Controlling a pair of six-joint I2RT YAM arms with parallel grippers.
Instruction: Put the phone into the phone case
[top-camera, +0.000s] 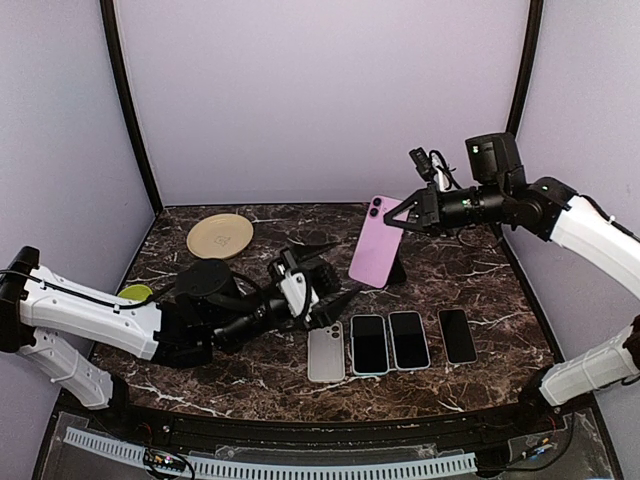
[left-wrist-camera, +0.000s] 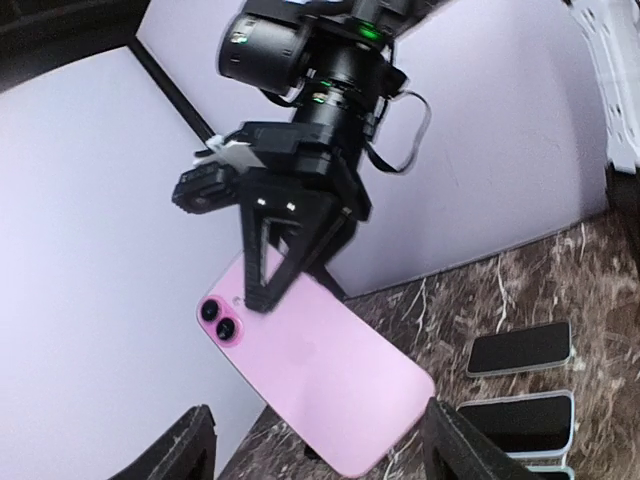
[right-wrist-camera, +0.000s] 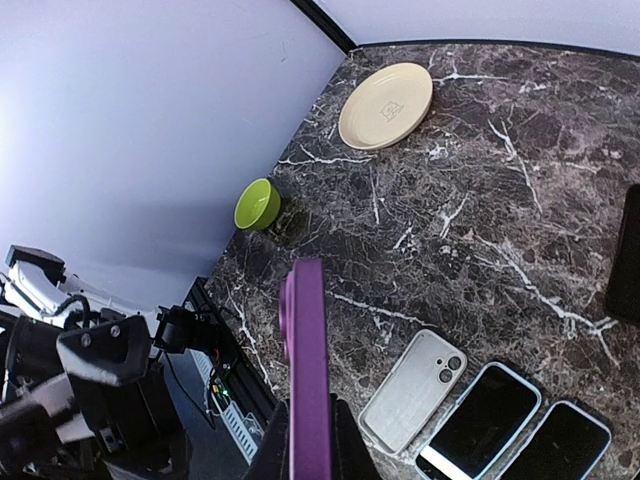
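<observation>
Pink phone (top-camera: 376, 248) stands tilted at centre of the top view, its upper edge pinched by the right pincer (top-camera: 402, 222). Left pincer (top-camera: 325, 272) gapes empty, lower left of it. Clear phone case (top-camera: 326, 353) lies flat on the counter (top-camera: 500, 295). Phone is likely rigid, slick and breakable; the long edges seem the safest hold.

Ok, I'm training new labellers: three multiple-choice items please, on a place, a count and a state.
1. Where is the round tan plate?
A. far left of the dark marble table
B. near right corner
C. on a phone

2. How many flat items lie in the near row?
A. two
B. four
C. six

3. The right gripper is:
A. open, empty
B. shut on the pink phone
C. out of view

Answers:
1 A, it sits back left.
2 B, a grey phone case, two blue-edged phones, a black phone.
3 B, fingers clamp its edge.
</observation>
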